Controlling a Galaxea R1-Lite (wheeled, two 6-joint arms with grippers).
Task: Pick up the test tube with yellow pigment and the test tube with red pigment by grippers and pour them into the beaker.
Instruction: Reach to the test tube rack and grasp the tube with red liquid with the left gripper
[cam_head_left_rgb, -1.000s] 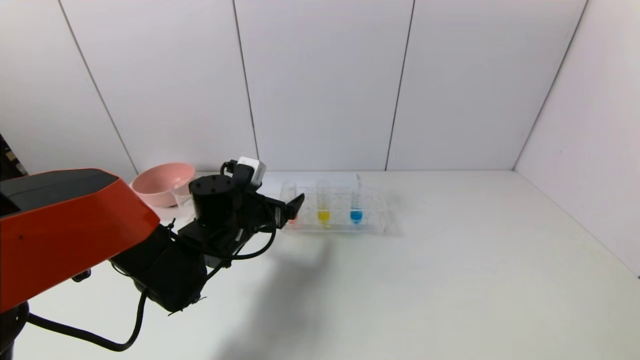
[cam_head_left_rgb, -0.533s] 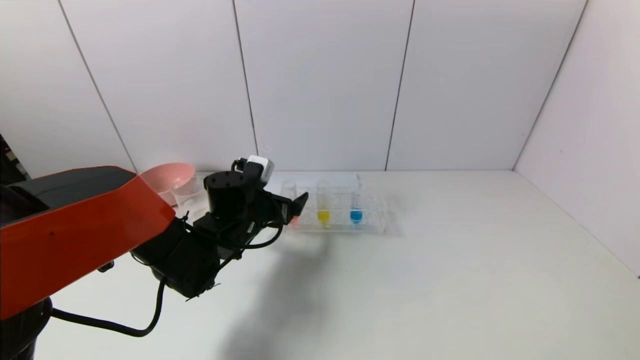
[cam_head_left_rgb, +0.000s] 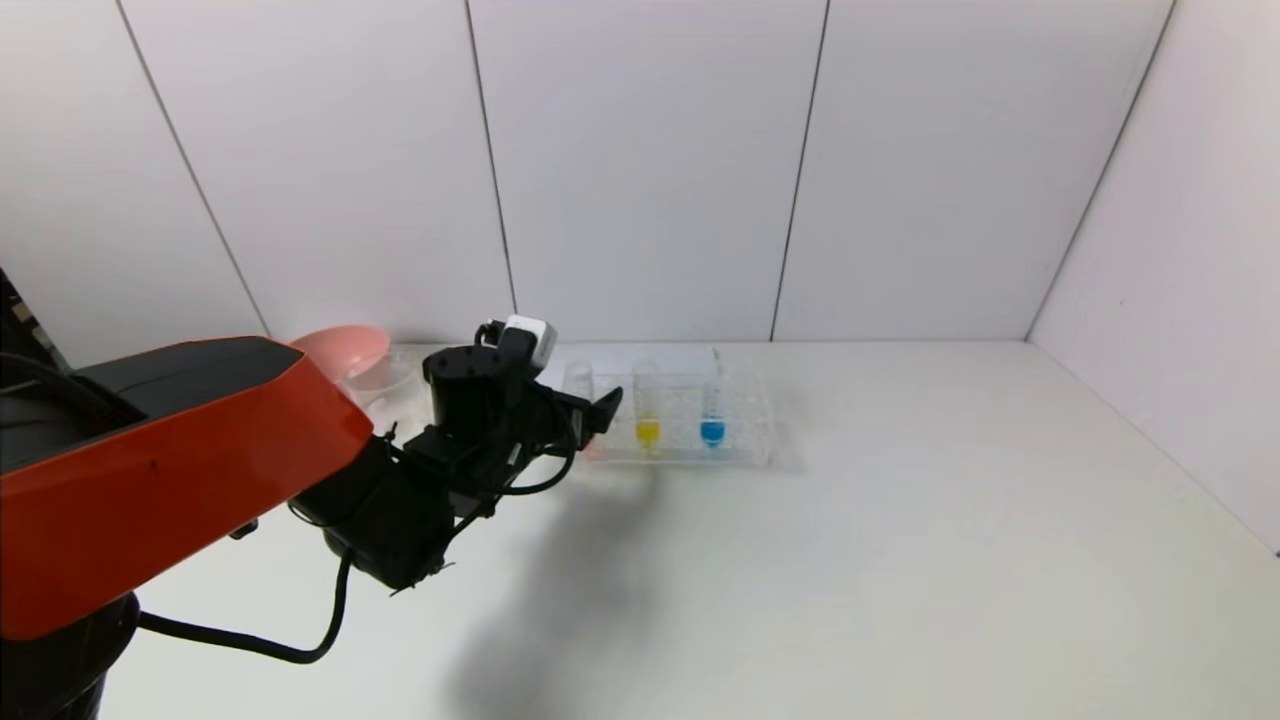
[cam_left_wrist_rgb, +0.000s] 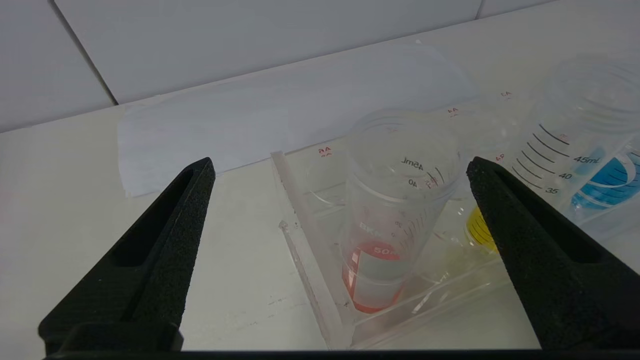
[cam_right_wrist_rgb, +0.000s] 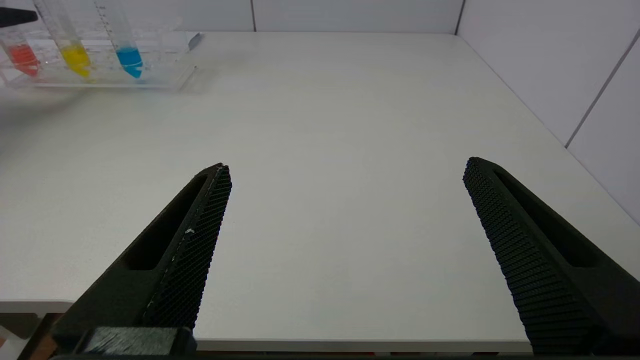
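Black left pincer (cam_left_wrist_rgb: 340, 170) wide apart, empty, flanking the test tube with red pigment (cam_left_wrist_rgb: 390, 210) untouched.

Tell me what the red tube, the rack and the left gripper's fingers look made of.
Red tube: clear, glossy, probably plastic; printed graduations and moulded rim rings.
Rack: clear, likely acrylic; flat sheets with bright cut edges.
Left gripper fingers: matte black, grainy, perhaps printed plastic or rubbery.

- The clear plastic tube rack (cam_head_left_rgb: 745, 452) sits on the white table (cam_head_left_rgb: 850, 560), near the back wall.
- In it, left to right: red-liquid tube (cam_left_wrist_rgb: 395, 210), yellow-liquid tube (cam_head_left_rgb: 647, 405), blue-liquid tube (cam_head_left_rgb: 712, 405).
- The pink round bowl (cam_head_left_rgb: 345, 345) lies left of the rack.
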